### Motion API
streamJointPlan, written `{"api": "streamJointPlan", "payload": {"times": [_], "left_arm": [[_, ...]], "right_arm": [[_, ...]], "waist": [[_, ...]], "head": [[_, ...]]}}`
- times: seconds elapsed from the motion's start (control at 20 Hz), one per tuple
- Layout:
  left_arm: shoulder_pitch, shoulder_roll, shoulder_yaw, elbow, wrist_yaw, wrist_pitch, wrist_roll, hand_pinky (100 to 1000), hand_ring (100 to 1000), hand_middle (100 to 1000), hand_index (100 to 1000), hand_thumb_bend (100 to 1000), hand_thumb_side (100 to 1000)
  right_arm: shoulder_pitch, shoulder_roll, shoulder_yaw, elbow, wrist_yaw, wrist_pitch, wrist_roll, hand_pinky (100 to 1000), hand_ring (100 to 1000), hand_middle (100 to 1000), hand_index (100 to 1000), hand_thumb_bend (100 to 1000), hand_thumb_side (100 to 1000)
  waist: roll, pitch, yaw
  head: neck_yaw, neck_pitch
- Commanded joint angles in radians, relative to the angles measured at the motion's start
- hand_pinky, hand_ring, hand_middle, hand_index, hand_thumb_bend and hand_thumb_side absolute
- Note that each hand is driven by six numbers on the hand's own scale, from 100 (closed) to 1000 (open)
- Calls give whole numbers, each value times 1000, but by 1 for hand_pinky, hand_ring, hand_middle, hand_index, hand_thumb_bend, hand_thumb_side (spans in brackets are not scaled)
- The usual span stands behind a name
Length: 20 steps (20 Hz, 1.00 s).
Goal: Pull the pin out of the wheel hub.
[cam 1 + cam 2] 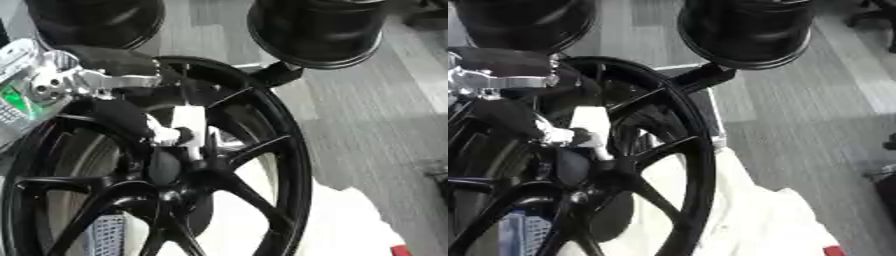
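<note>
Black wheel hub [188, 180] lies flat, face up, spokes fanning from the centre, resting on a white cloth [350, 220] over the table; flat probably so the hub face and pin point up for a straight pull along the axle line. Left hand [131, 120] comes in from about 10 o'clock of the hub centre, black fingers open at the pin [188, 127], a white blocky piece with a thin white shaft running down toward the hub bore. Pin sits at roughly 12 o'clock from the hub centre, just above the bore, its lower end touching or still seated at the centre; cannot tell how much of it is out, dark on dark there. Silver wrist joint [61, 82] lies at 10 o'clock from the pin, forearm off the left edge. Fingers are open, one tip at the white piece's 9 o'clock side, thumb side hidden. Right hand does not show in either view. Two more black wheels rest on the floor at 11 and 1 o'clock beyond the rim, apart from the pin. Pull likely neither in progress nor done.
</note>
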State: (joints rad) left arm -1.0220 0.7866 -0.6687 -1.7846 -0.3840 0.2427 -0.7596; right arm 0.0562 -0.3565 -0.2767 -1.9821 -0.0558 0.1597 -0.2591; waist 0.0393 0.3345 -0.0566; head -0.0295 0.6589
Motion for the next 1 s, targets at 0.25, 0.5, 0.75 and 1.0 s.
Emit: {"api": "streamJointPlan", "payload": {"times": [0.25,0.5,0.75,1.0], "left_arm": [[-16,1,5,-13,20,-16,-10,930,903,709,917,332,801],[-16,-5,4,-17,24,-21,-10,891,845,607,883,296,767],[-14,-9,3,-13,15,-20,-10,859,785,539,873,256,705],[-13,-18,1,-5,13,-12,2,822,715,474,856,183,648]], "right_arm": [[-7,-11,-2,-18,-5,6,-7,763,576,506,679,100,607],[-7,-8,-3,-18,-7,10,-10,762,576,506,679,100,609],[-8,-5,-2,-18,-9,10,-11,763,576,506,679,100,609],[-8,-2,-2,-18,-10,9,-11,764,576,506,679,100,609]], "waist": [[-4,-11,-1],[-5,-9,-1],[-7,-9,-1],[-10,-9,-2]], "head": [[4,-8],[4,-10],[5,-12],[6,-14]]}}
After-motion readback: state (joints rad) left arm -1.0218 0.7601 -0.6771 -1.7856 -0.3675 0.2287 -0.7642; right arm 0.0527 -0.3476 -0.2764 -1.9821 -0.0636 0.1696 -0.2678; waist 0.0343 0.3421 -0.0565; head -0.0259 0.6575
